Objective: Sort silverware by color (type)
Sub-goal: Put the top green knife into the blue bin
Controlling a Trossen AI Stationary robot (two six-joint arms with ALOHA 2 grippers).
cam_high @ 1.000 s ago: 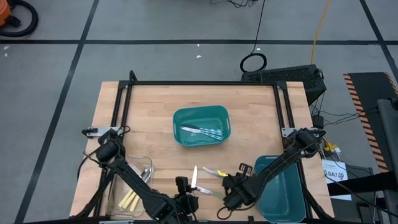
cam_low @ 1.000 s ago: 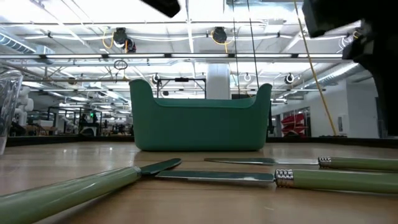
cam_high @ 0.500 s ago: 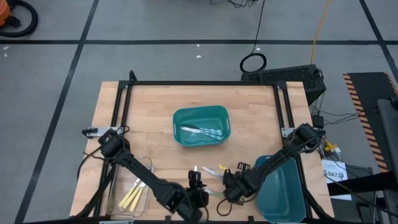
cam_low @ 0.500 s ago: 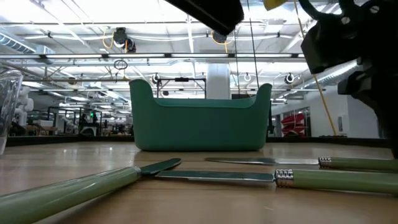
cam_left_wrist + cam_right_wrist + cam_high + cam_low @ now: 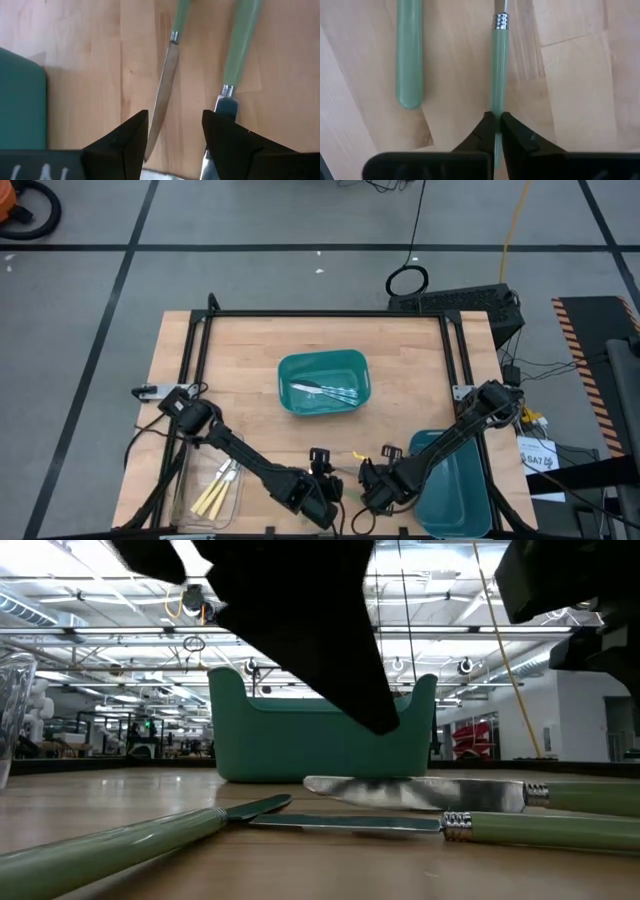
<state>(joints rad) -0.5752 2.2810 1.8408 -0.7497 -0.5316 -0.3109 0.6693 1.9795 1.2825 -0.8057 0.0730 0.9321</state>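
Green-handled knives lie near the table's near edge between my two grippers. My left gripper (image 5: 330, 492) (image 5: 175, 125) is open and hangs over them, one blade (image 5: 161, 102) showing between its fingers and a second knife (image 5: 231, 75) beside one finger. My right gripper (image 5: 368, 488) (image 5: 496, 116) is shut on a green-handled knife (image 5: 420, 792). Another green handle (image 5: 409, 60) lies beside it. Silver pieces (image 5: 325, 391) lie in the green bin (image 5: 300, 370). Yellow-handled pieces (image 5: 212, 498) lie in a clear container. My right gripper pinches the knife's green handle (image 5: 496, 97) between its two fingers, below the metal collar and toward the free end. The fingers come from above, one on each side of the handle. Whether the knife is clear of the table, I cannot tell.
A teal bin (image 5: 455, 490) stands at the near right corner, under my right arm. The green bin (image 5: 320, 735) stands mid-table beyond the knives. A clear container (image 5: 190, 495) sits at the near left. A black frame (image 5: 330, 313) borders the table's far side.
My left gripper has swung toward the table's right and come down over the green-handled knives, filling the low view's top. My right gripper has shifted slightly toward the near edge. The farther green-handled knife now shows larger and higher in the low view.
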